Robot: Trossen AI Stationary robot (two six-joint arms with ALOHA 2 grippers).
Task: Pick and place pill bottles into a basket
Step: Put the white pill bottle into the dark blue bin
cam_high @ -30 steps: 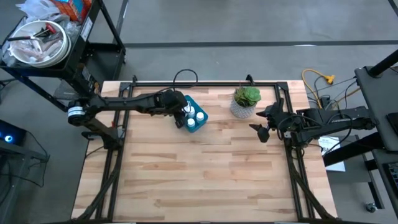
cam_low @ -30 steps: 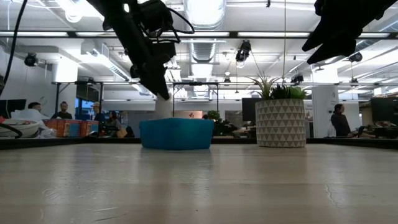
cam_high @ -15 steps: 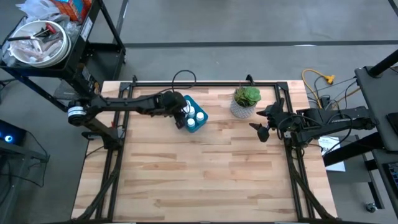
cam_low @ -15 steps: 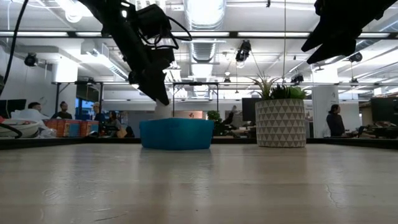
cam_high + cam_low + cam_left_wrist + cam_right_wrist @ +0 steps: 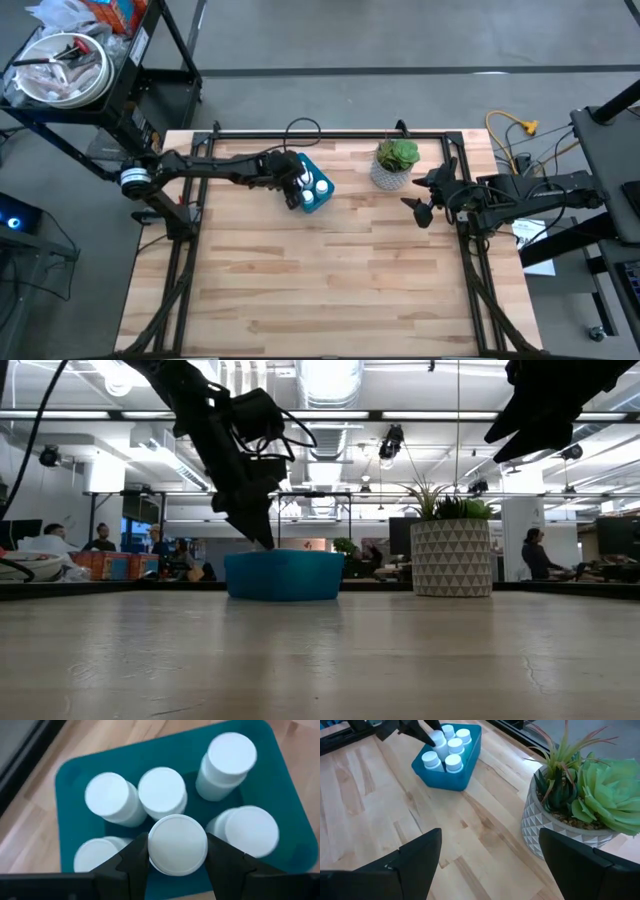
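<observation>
Clamped by the left gripper [image 5: 177, 851] across its cap, one light, rigid (probably slick) pill bottle [image 5: 177, 844], over the basket [image 5: 67, 775].

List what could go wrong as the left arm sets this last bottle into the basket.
1. The left gripper holds a pill bottle over the blue basket, where five bottles already stand close together. The gap looks tight, so it may land on a neighbour's cap and tip.
2. The dark fingers flank the bottle closely; opening or pulling out could knock adjacent bottles.
3. The basket looks light; a downward push might shift it.
</observation>
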